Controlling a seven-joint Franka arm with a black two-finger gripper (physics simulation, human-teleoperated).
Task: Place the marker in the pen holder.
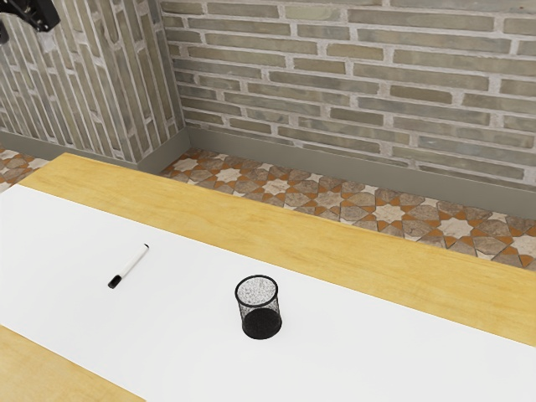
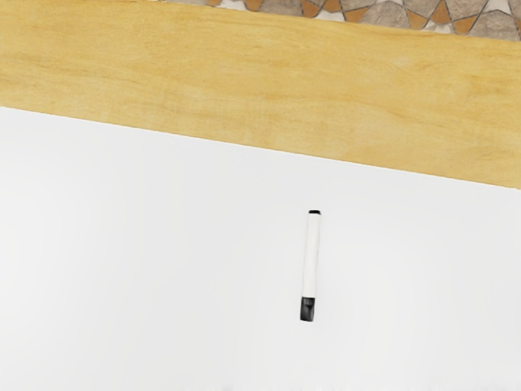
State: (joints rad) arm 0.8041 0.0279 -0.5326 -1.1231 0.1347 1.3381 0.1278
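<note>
High in the exterior view's upper left corner, the black gripper (image 1: 25, 37) is partly cut off by the picture's edge. Its two fingers stand apart with nothing between them, well above the table and away from the marker. The white marker (image 1: 130, 265) with a black cap lies flat on the white surface. In the wrist view the same marker (image 2: 311, 257) lies below my hand, untouched. A round black mesh pen holder (image 1: 260, 308) stands upright toward the exterior view's right from the marker, with no pen visible in it.
The white sheet (image 1: 184, 293) runs along the wooden table (image 1: 276, 226), whose bare wood borders it on both long sides. Beyond the table's far edge are a patterned tile floor (image 1: 389, 213) and a brick wall (image 1: 352, 75).
</note>
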